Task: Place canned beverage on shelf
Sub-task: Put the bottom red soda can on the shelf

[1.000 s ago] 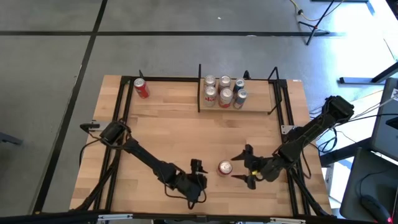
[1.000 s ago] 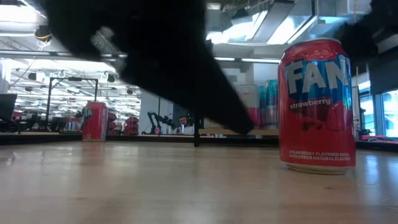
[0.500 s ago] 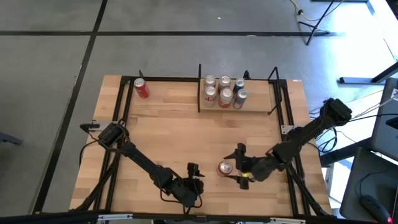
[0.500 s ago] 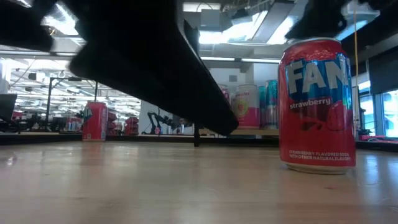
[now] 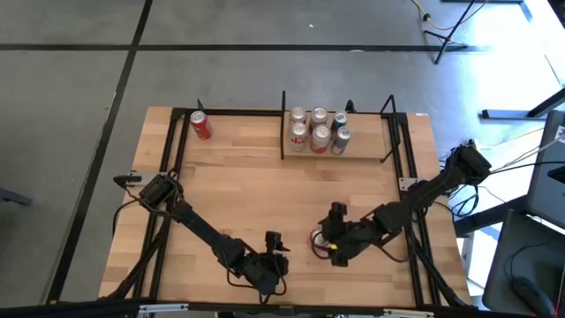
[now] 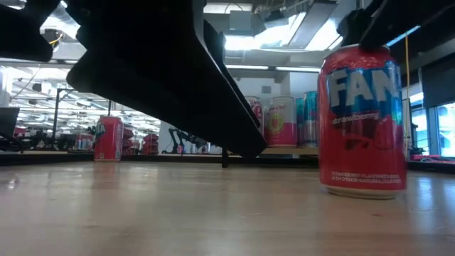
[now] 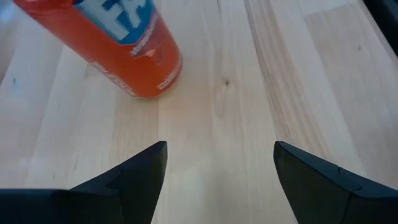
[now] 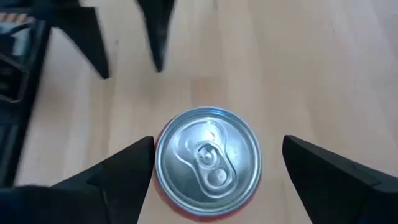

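A red strawberry soda can (image 8: 207, 155) stands upright on its base on the wooden table, near the front edge; it also shows in the high view (image 5: 315, 238) and the low view (image 6: 362, 121). My right gripper (image 8: 217, 139) is open and hangs over the can from above, one finger on either side of its silver top, touching nothing; it also shows in the high view (image 5: 328, 237). My left gripper (image 7: 219, 144) is open and empty just left of the can (image 7: 118, 43), low over the table; the high view (image 5: 274, 243) shows it too. The shelf (image 5: 362, 150) stands at the far edge.
Several cans (image 5: 318, 128) stand on the left part of the shelf, and its right part is bare. A lone red can (image 5: 200, 125) stands at the table's far left. Black frame rails (image 5: 172, 159) run along the table's sides.
My right gripper has moved toward the table's left edge, from beside the red can to over it, staying open. The can has not moved. My left gripper has drawn back a little toward the table's near edge.
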### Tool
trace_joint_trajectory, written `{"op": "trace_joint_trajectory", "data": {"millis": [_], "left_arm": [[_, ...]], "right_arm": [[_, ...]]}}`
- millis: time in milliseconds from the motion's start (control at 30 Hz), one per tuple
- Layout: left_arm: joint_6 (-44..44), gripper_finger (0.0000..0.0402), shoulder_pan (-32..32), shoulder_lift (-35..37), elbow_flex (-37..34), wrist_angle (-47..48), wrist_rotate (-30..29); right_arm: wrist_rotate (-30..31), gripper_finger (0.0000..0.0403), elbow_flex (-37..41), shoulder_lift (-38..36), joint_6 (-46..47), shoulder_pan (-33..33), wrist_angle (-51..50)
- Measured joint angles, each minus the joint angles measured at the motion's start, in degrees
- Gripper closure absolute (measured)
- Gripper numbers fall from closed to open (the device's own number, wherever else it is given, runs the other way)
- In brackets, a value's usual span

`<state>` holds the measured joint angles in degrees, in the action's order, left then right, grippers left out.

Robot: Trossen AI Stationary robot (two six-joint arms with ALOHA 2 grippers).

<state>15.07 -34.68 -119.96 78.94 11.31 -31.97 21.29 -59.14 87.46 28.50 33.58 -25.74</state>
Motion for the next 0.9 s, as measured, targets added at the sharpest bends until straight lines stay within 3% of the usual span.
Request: {"op": "trace_joint_trajectory", "data": {"millis": [500,600,700,900], "left_arm": [[0.02,0.0113,0.02,0.00,0.00,-0.19,-0.06],[-0.03,0.0113,0.02,0.00,0.00,-0.20,-0.06],[-0.14,0.0113,0.00,0.00,0.00,-0.19,-0.06],[-0.63,0.0113,-0.87,0.83,-0.02,2.30,-0.56]], "right_arm": [[0.30,0.0065,0.07,5.92,-0.24,-0.23,-0.10],[0.33,0.0085,0.05,6.08,0.02,-0.23,0.00],[0.68,0.0133,0.07,5.38,-0.20,-0.23,-0.35],[0.34,0.0138,0.18,0.29,-0.85,-0.23,-3.12]]}}
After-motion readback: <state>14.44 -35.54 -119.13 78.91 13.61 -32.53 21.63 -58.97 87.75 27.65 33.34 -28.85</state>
